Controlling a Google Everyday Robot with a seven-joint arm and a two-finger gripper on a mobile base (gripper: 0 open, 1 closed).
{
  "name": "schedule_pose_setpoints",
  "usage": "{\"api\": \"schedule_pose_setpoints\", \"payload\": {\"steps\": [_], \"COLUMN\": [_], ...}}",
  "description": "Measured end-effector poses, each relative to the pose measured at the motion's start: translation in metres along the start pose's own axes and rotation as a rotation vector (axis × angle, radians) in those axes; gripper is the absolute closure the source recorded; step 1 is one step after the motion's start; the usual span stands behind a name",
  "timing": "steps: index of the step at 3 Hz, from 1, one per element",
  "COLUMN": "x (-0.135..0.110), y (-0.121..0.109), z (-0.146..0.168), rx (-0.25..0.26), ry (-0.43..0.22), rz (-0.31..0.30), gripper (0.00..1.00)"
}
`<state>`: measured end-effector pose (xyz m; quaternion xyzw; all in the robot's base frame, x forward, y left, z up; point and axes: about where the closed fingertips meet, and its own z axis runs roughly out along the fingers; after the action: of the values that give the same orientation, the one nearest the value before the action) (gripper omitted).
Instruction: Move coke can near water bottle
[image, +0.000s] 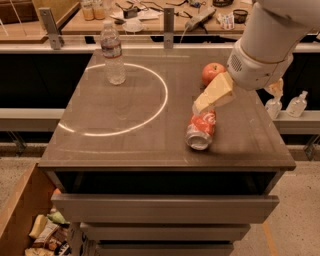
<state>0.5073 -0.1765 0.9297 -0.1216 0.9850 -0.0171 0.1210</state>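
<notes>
**benchrat:** so where's the coke can (201, 131) right now?

**servo_sam:** It's lying on its side at the right part of the counter (125, 145), fairly near the front edge. One silver end faces the camera and the red body with the white script points back toward the apple (212, 73). The apple sits a bit behind it, not touching.

**benchrat:** and the water bottle?

**servo_sam:** The water bottle (113, 55) stands upright at the back left of the counter, white cap on, label round the upper part. It's just inside a thin bright ring (165, 95) drawn on the surface. The can is outside that ring and well apart from the bottle.

**benchrat:** what's the end effector doing?

**servo_sam:** The end effector (202, 104) comes down at a slant from the fat white arm (260, 55) at the upper right. Its cream tip is right over the far end of the can, and from this angle it overlaps the can's top. Honestly can't tell if it's spread or closed, or if it's actually touching the can.

**benchrat:** anything else around?

**servo_sam:** Two small clear pump bottles (287, 105) on a ledge off to the right, drawers (165, 207) under the counter, and a wooden bin (20, 210) of snack packets at the lower left.
</notes>
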Motion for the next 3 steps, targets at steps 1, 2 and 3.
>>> {"api": "schedule_pose_setpoints", "payload": {"steps": [1, 2, 3], "x": [-0.007, -0.012, -0.012], "y": [0.005, 0.015, 0.029], "z": [0.017, 0.034, 0.048], "rx": [0.036, 0.018, -0.031], "ry": [0.011, 0.026, 0.050], "rz": [0.134, 0.215, 0.252], "gripper": [0.00, 0.00, 0.00]}}
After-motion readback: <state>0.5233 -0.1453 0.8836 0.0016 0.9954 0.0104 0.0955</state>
